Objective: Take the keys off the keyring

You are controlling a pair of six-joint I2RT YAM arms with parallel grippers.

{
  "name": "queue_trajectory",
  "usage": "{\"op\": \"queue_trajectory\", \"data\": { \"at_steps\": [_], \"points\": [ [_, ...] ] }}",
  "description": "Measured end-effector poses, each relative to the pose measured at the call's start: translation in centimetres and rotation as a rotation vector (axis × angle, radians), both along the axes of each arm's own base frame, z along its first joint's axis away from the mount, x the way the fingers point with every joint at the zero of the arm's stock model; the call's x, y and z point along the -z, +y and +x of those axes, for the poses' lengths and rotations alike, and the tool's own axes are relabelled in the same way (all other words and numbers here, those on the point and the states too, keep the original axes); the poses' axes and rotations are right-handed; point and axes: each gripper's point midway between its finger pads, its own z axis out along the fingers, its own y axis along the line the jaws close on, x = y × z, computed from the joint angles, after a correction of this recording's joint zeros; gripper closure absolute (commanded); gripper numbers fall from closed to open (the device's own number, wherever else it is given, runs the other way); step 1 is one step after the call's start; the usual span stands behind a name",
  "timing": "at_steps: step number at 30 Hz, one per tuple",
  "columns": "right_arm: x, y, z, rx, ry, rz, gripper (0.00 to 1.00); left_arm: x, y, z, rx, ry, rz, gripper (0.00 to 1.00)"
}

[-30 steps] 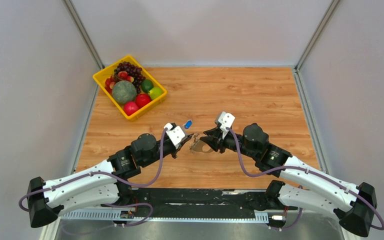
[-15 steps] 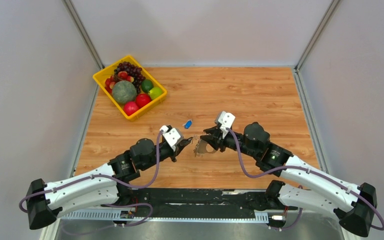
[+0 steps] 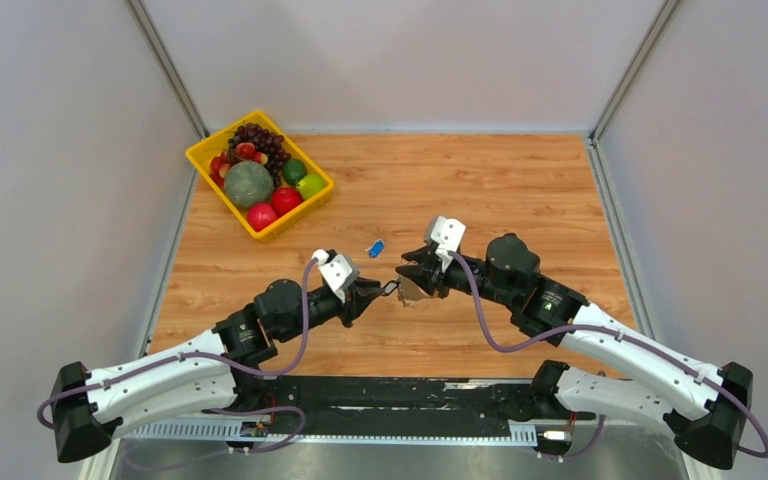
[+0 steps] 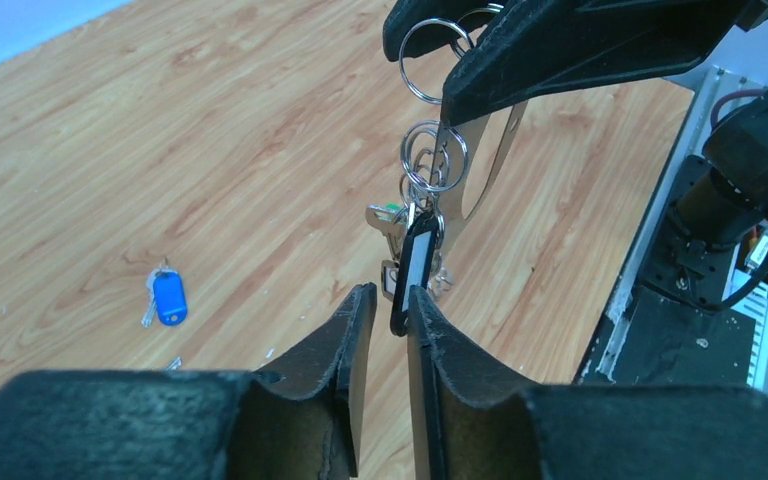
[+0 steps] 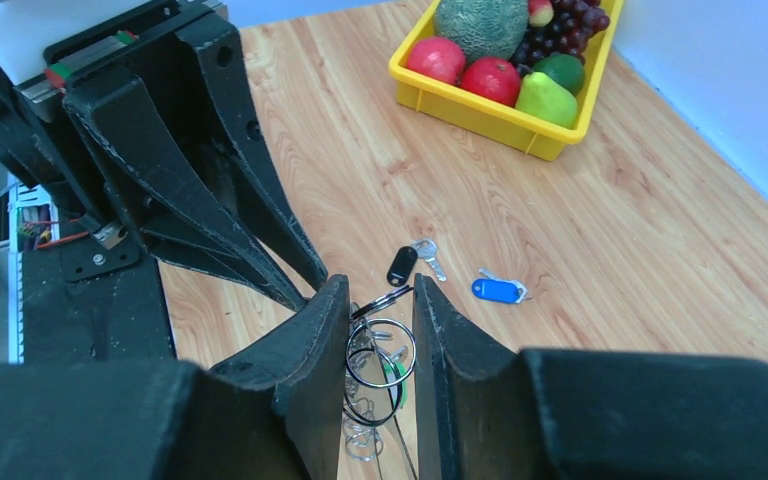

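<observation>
Since the earlier frames, the left gripper (image 3: 373, 293) has been shifted slightly toward the bottom of the overhead view, and its jaws, then together, have been parted. The right gripper (image 3: 407, 278) has been raised slightly. The loose key with the blue tag (image 3: 374, 247) has been left where it lay on the wooden table (image 3: 520, 190).

In the left wrist view, the left gripper's jaws are seen narrowly apart at bottom centre. The lower end of a black tag (image 4: 415, 265) is hung into the gap between them, with a sliver of space on its left side, so it is not pinched. The tag is suspended from a cluster of small wire rings.

The keyring (image 5: 380, 320) is clamped between the right gripper's fingers, which are pressed against it on both sides in the right wrist view. The keys (image 4: 388, 220) are hung beneath that grip, clear of the table, at the centre of the overhead view between the two grippers.

A yellow crate (image 3: 215, 137) of fruit is set at the upper left of the table, well apart from both arms.
</observation>
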Motion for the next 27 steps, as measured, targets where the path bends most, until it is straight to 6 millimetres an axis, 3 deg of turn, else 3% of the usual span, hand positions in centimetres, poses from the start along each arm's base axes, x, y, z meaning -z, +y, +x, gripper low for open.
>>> {"op": "queue_trajectory", "data": {
  "at_steps": [7,20,27],
  "points": [
    [0.5,0.6,-1.1,-0.081,-0.008,-0.024,1.0,1.0,-0.1,-0.4,0.031,0.009,0.022,0.46],
    [0.3,0.5,-3.4,-0.243,-0.14,-0.069,1.0,0.5,-0.5,-2.4,0.166,0.029,-0.02,0.39],
    [-0.5,-0.2,-5.2,-0.342,-0.263,-0.062,1.0,0.7,-0.9,-4.1,0.275,0.054,-0.019,0.2]
  ]
}}
